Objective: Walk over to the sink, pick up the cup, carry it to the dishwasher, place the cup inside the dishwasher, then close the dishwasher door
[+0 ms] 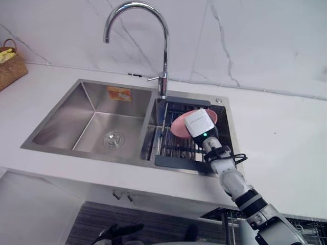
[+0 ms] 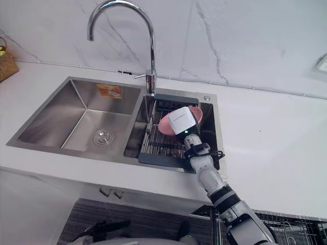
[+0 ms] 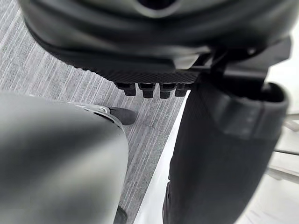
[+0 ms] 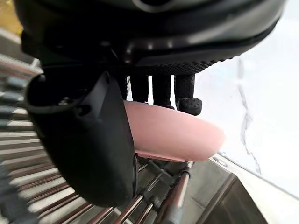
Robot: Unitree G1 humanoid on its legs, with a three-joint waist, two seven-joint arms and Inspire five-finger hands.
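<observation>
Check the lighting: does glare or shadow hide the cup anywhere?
Left eye view: even light, mild sheen on the faucet and sink, no harsh glare; the pink cup shows plainly. Right wrist view: the right hand is a dark mass against the bright wall, cup well lit.

Brushed steel sink (image 1: 92,109); polished chrome tap (image 1: 164,46); smooth matt cup (image 4: 173,135); woven wicker basket (image 1: 11,69); glossy marble-look wall (image 1: 255,41)

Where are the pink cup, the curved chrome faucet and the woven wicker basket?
Pink cup (image 4: 173,133): right wrist view, its side wall.
Curved chrome faucet (image 1: 165,51): left eye view, its upright neck.
Woven wicker basket (image 1: 10,70): left eye view, its woven side.
</observation>
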